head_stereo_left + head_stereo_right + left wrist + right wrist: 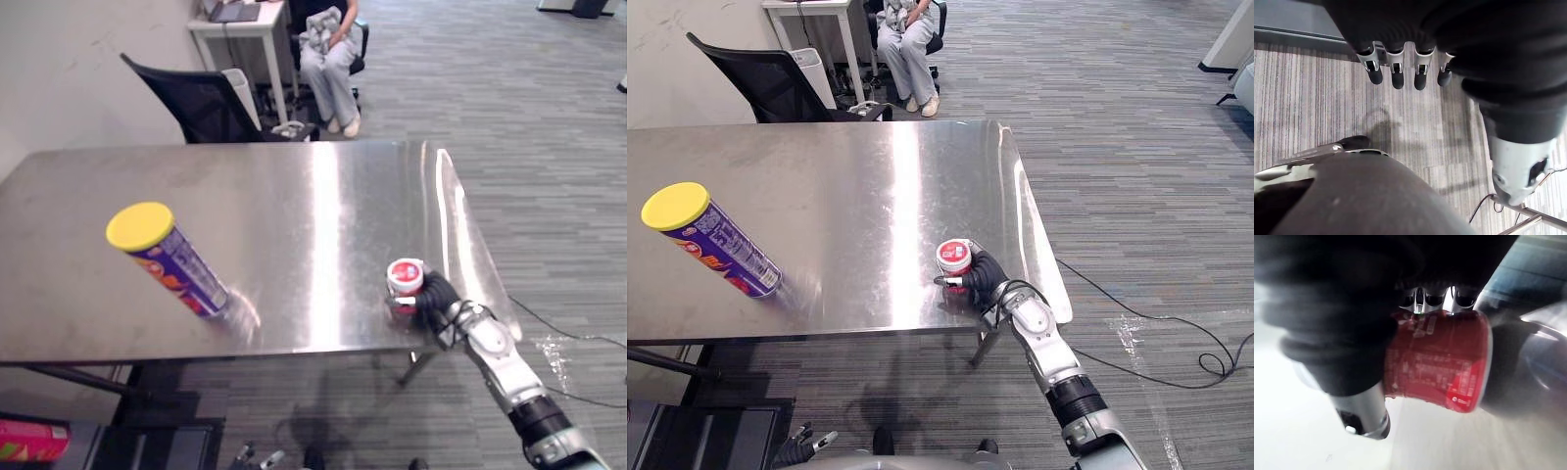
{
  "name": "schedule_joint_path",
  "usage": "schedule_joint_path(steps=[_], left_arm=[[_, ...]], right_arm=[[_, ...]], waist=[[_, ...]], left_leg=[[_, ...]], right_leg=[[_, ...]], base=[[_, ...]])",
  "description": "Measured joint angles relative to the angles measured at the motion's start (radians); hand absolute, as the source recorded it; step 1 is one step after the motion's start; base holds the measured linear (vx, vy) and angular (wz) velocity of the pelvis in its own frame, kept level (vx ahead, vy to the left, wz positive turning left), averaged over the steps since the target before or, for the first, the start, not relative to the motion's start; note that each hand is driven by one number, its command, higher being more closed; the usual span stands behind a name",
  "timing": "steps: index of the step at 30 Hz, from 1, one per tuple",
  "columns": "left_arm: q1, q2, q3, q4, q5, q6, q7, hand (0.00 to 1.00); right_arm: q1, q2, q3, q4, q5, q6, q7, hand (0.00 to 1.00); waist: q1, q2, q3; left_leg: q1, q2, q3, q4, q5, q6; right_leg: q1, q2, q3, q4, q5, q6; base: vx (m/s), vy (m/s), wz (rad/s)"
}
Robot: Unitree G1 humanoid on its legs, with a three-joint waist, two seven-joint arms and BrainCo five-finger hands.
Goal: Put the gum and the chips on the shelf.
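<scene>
grey striped carpet runs under a steel table whose bare top shines with reflected light. at the far left of the room a white desk stands by the wall. beside it a person in light clothes sits on a chair. a black office chair is pushed up to the table's far edge, and low at the near left, below the tabletop, there is a red box.

on the left part of the table stands the chips can. it has a purple body, with its base on the steel and its yellow lid on top, and nothing touches it. well apart from it, on the right part of the table close to the near edge, is the gum tub, red with a white lid.

the right hand comes in from the near right and grasps the gum tub, with fingers and thumb curled round its red side. the right wrist view shows the grip from very close. i cannot tell whether the tub rests on the steel or sits just off it.

the left hand hangs low over the carpet, with fingers relaxed and nothing in it.
</scene>
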Motion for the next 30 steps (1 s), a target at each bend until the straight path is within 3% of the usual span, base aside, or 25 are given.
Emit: schedule_joint_path(steps=[7,11,17,30], left_arm=[[0.001,-0.002,0.005,-0.004,0.000,0.000,0.001,0.00],[0.003,-0.005,0.016,-0.008,0.001,0.000,0.002,0.00],[0.005,-0.012,0.036,-0.009,0.001,0.000,0.002,0.00],[0.008,-0.020,0.062,-0.008,0.001,-0.003,0.010,0.00]], right_arm=[[0.002,0.000,-0.047,-0.032,0.000,0.000,-0.041,1.00],[0.010,-0.001,-0.139,-0.168,0.004,0.001,-0.073,1.00],[0.045,-0.004,-0.213,-0.293,0.051,0.001,-0.076,1.00],[0.131,-0.006,-0.294,-0.380,0.126,0.013,-0.066,1.00]], waist=[[-0.001,0.000,0.000],[-0.003,0.000,0.000],[-0.007,-0.002,0.001],[-0.015,-0.006,-0.002]], left_leg=[[0.003,0.000,-0.003,0.000,0.000,0.000],[0.005,0.001,-0.002,0.000,0.000,0.000],[0.008,0.002,0.002,0.000,0.000,0.000],[0.015,0.003,0.000,0.002,0.000,-0.001]], right_leg=[[0.009,0.000,-0.003,-0.001,0.000,0.000],[0.010,0.001,0.002,-0.001,0.000,0.000],[0.010,0.001,0.007,0.002,0.000,0.000],[0.017,0.002,0.007,0.005,0.000,0.000]], base=[[0.00,0.000,0.01],[0.00,0.000,0.00],[0.00,0.000,0.00],[0.00,0.000,0.00]])
